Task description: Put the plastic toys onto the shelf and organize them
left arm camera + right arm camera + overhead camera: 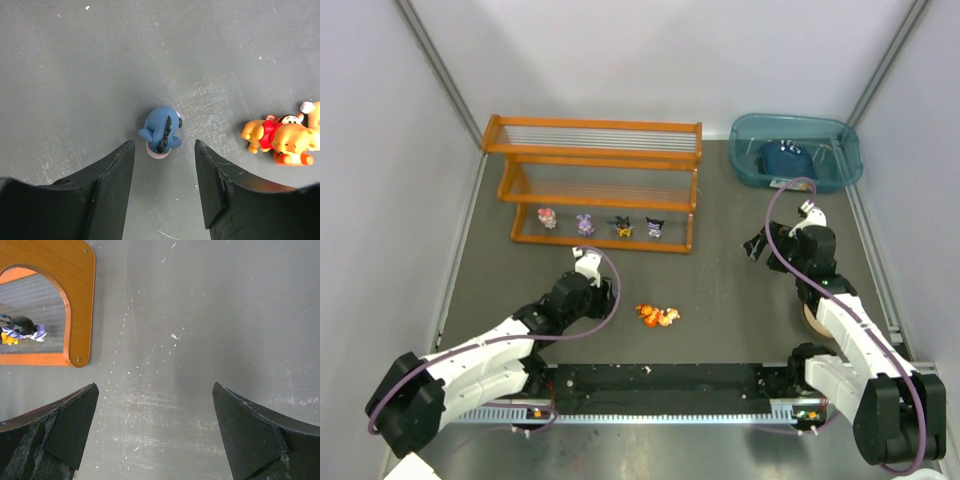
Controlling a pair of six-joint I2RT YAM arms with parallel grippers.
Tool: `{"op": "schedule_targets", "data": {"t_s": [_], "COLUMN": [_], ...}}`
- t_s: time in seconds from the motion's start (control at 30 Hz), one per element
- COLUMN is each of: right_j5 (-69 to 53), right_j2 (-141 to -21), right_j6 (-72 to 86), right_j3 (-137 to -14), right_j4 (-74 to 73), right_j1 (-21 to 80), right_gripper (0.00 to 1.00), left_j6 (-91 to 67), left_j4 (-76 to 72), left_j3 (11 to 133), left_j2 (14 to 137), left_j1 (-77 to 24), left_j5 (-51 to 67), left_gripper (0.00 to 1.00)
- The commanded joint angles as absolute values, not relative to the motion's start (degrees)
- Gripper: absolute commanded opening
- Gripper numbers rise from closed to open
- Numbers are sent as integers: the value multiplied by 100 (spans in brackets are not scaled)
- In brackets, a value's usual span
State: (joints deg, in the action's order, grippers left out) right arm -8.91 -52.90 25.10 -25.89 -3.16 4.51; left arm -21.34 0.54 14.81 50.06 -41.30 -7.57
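On the dark tabletop, the left gripper hangs half open over a blue figurine, gripping nothing; the right gripper, wide open, is empty. Four toys line the lowest tier of the shelf; an orange cluster waits nearby.

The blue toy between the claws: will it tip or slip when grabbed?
Probably rigid and light: the blue toy looks like moulded plastic. Its rounded body might slip in a pinch. Standing on a small pale base, it could topple if nudged.
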Motion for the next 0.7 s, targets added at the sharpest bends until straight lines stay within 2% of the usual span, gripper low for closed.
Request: {"op": "schedule_targets", "data": {"t_s": [0.0, 0.33, 0.67], "right_j5": [-914, -914, -888], "right_j2": [-5265, -5256, -5256], "right_j6": [2514, 2496, 2496], "right_j3": [-2610, -2610, -2610], "right_j4": [-123, -123, -141], "right_j1": [510, 501, 510], "right_gripper": [99, 99, 99], "left_j6": [-2232, -2206, -2057], "left_j4": [-26, -26, -176], "left_j3": [1749, 1819, 1907], "left_j2": [5176, 5300, 5519], "left_j1": [-4175, -4192, -4192], "left_j5": [-923, -1125, -1028], "left_gripper": [56, 53, 56]}}
